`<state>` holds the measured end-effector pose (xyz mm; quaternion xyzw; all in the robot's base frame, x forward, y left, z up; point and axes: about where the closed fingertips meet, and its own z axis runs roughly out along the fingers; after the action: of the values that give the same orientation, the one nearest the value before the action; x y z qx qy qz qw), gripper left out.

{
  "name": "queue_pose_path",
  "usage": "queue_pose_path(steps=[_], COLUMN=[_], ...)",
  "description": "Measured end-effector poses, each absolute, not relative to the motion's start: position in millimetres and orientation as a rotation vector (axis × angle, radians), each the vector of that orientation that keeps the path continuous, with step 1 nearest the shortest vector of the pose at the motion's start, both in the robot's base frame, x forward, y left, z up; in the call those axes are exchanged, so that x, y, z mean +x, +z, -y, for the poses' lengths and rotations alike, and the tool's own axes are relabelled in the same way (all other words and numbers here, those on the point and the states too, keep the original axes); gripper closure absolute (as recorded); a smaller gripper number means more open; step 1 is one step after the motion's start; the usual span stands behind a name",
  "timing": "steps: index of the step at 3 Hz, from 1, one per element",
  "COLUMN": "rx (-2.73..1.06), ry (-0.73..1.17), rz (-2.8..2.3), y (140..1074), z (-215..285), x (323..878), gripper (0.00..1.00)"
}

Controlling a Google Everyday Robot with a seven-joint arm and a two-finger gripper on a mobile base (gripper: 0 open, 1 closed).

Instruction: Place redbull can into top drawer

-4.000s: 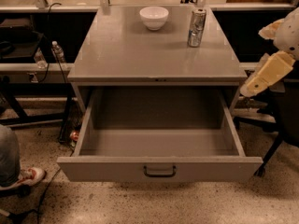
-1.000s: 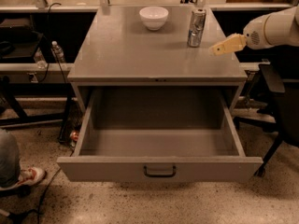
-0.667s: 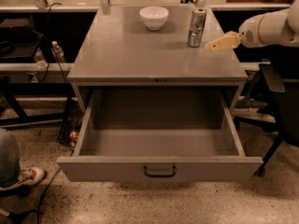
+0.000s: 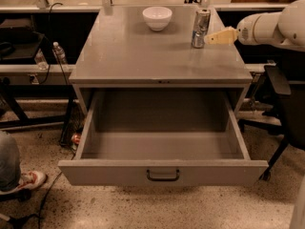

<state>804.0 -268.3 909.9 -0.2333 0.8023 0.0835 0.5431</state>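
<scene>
The top drawer [image 4: 105, 173] stands pulled out and empty, in front of and below the redbull can [image 4: 200, 27]. The can is upright on the desk [image 4: 143, 56], near its back right corner. The gripper [image 4: 208, 39] hangs just right of the can at mid-height, tip almost at its wall; whether it is spread or closed I cannot tell. The white bowl [image 4: 157, 18] sits left of the can, a little farther back. The can is probably light, stiff but thin-walled, smooth and tippy, so take it around the mid-body with modest squeeze.
</scene>
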Motion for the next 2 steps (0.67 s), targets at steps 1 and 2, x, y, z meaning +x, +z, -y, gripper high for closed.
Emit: queue_pose_path(steps=[1, 2], rx=[-0.5, -0.478], ry=[0.183, 0.204], rz=[-1.873, -1.841], y=[907, 904], z=[272, 264], x=[826, 850], gripper=[0.0, 0.0])
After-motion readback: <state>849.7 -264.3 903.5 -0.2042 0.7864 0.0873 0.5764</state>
